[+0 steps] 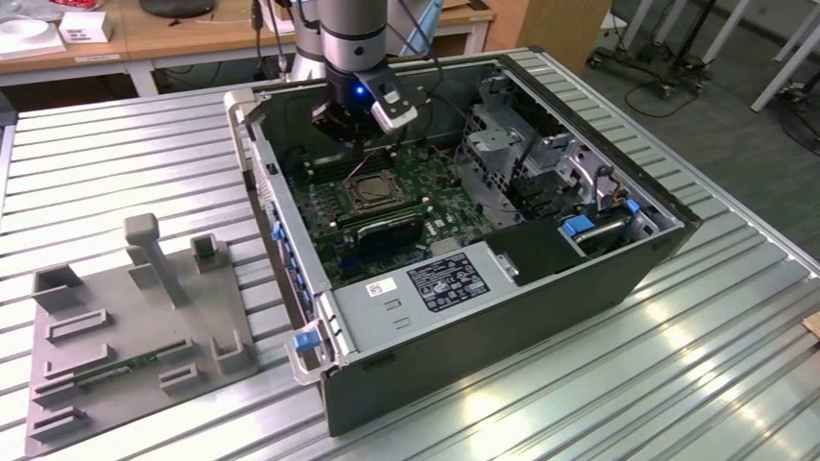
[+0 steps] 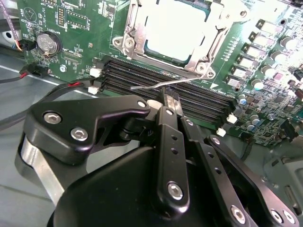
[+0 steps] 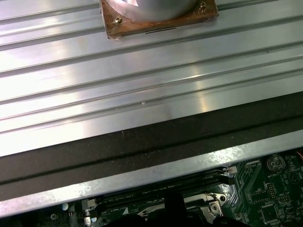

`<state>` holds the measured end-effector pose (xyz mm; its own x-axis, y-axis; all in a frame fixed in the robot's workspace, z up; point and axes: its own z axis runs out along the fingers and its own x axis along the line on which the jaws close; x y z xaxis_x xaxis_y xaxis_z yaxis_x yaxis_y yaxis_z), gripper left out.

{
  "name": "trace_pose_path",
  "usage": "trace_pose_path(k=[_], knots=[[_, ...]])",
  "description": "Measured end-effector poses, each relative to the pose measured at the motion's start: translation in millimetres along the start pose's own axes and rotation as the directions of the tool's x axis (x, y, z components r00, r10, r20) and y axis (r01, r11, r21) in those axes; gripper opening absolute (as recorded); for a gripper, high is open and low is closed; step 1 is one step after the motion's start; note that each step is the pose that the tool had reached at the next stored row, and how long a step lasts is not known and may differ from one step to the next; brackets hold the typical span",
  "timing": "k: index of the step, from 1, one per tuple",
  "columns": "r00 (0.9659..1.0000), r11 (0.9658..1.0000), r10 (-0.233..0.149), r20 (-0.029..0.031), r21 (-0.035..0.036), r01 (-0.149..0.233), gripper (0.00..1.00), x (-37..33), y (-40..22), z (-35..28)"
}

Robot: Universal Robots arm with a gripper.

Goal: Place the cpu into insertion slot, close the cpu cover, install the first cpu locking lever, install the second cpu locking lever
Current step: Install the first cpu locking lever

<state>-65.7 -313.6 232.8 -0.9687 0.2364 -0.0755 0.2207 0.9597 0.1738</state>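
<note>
Ribbed, shiny metal table [image 1: 115,154]

**Bright overhead light, glare on metal, soft close-ups**

In the exterior view the ribbed silver aluminium surface [image 1: 115,163] is evenly lit, with white glare patches toward 5 o'clock. The inside of the open black computer case [image 1: 539,317] sits in shade. In the second wrist view the pale silver-grey square cpu [image 2: 176,29] is washed out near 12 o'clock, while the black gripper [image 2: 166,100] is close and slightly soft. The first wrist view is hazy, with streaked reflections across the grooves.
</note>
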Motion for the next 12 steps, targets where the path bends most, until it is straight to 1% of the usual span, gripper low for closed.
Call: trace_pose_path(k=[12], knots=[[1.0,1.0,0.0,0.0,0.0,0.0,0.11,-0.6,-0.1,1.8]])
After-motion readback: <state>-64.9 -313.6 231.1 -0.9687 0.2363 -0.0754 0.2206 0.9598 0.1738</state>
